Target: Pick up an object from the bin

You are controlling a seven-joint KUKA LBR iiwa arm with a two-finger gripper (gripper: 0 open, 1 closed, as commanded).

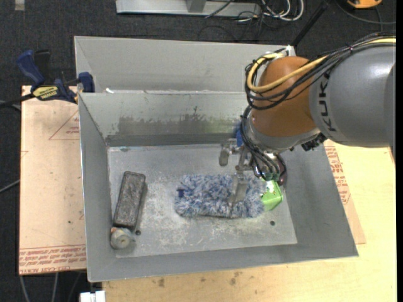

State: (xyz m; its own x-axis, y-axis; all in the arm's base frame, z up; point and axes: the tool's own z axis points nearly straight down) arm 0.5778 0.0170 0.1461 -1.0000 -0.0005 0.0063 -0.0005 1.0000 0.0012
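Orange-covered, my wrist (286,102) hangs highest, pincer (241,190) down on the blue shaggy cloth (204,195) at centre, likely the easiest grab; wide or narrow, I cannot tell. Loose in the bin (164,115): one grey block (130,198) and one round knob (121,238) at eight o'clock, one cloth, one green piece (272,197) at four.

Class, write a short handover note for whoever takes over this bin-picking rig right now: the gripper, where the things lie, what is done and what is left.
Gripper: low over the right part of the blue-and-white shaggy cloth in the middle of the grey metal bin; a grip cannot be confirmed.
Things: a small bright green object lies just right of the cloth. A dark grey rectangular block lies at the left, with a small round grey piece by its near end.
Done: nothing lifted yet.
Left: grasp one thing and raise it out.
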